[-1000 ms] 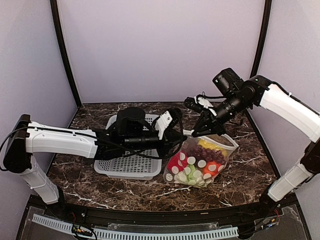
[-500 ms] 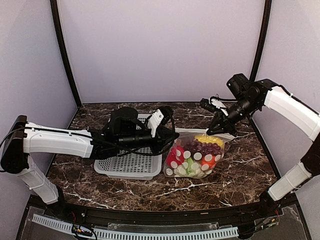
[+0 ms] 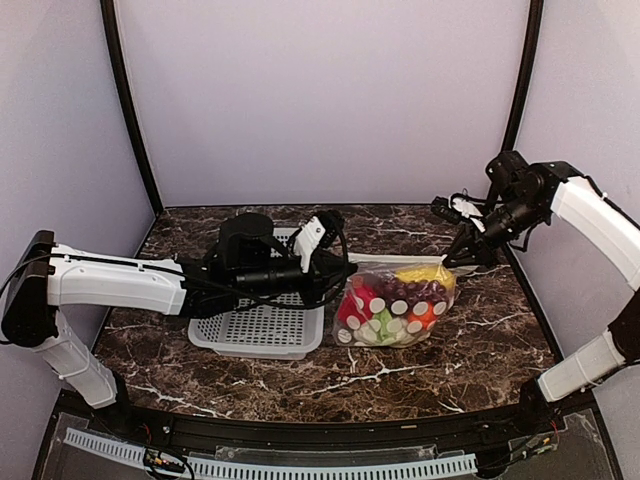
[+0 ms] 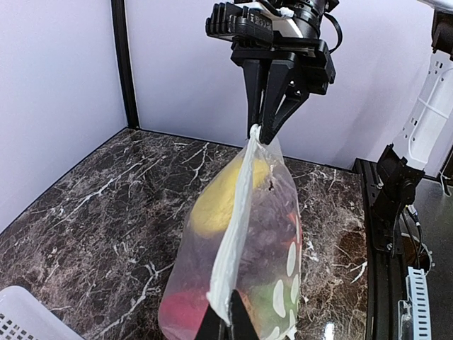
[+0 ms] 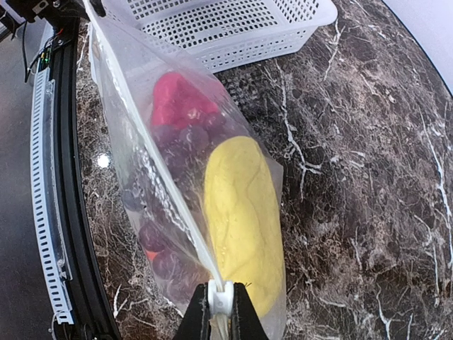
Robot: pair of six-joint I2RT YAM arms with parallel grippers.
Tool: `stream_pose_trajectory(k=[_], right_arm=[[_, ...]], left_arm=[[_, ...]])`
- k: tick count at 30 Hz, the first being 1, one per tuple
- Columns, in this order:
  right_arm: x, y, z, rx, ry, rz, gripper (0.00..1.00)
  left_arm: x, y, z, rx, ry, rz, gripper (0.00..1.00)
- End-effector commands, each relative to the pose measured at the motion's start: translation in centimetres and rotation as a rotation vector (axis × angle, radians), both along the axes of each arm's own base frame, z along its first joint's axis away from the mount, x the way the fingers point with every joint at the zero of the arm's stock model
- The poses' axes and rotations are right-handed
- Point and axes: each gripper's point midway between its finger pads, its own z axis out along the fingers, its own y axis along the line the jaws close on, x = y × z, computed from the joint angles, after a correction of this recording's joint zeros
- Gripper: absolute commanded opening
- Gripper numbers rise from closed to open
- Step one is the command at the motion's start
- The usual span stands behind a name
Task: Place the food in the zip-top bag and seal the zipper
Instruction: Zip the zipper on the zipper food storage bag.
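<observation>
To the left sits a grey perforated plastic basket point(image 3: 262, 330), and the left arm reaches across it. The left fingers point(image 3: 346, 268) are clenched on the nearer end of the mouth of a clear, white-dotted zip-top bag point(image 3: 395, 310). The bag is strung between the two arms just beside the basket, and its belly seems to rest on the dark marbled worktop point(image 3: 490, 340).

The toy food is inside it: a red piece point(image 5: 177, 103), a dark purple grape bunch point(image 3: 398, 290) and a long yellow piece point(image 5: 244, 205).

The thin press-seal zipper point(image 4: 237, 205) runs taut along the top edge to the right fingers point(image 4: 265, 126), which are pinched tight on the far corner.

From here I can't tell whether the strip is pressed shut along its whole length. My worry is the pull: too much tension and a slick corner could slip out of either pinch. The bag would then flop, and the yellow piece riding high by the mouth could push an unsealed stretch open.
</observation>
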Motion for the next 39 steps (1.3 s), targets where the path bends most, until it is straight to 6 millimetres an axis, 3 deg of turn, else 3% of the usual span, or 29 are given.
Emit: stream_pose_trajectory(k=[1, 14, 24, 30, 35, 39], right_arm=[[0.4, -4.7, -1.2, -0.147, -0.018, -0.096, 0.0], [0.5, -8.1, -2.6, -0.178, -0.005, -0.15, 0.0], [0.8, -9.6, -3.1, -0.177, 0.006, -0.177, 0.0], [0.6, -9.7, -3.3, -0.176, 0.013, -0.164, 0.0], [0.0, -8.7, -2.4, -0.117, 0.021, -0.123, 0.09], [0.7, -7.7, -1.1, -0.05, 0.003, -0.111, 0.03]], left_arm=[[1.0, 1.1, 1.5, -0.041, -0.018, 0.038, 0.01], [1.6, 0.9, 0.7, -0.053, 0.019, 0.052, 0.01], [1.9, 0.7, 0.3, -0.053, 0.028, 0.054, 0.01], [2.2, 0.6, -0.1, -0.054, 0.036, 0.061, 0.01], [2.3, -0.1, -0.5, -0.065, 0.05, 0.049, 0.01], [2.8, -1.7, -0.2, -0.1, 0.03, 0.016, 0.01]])
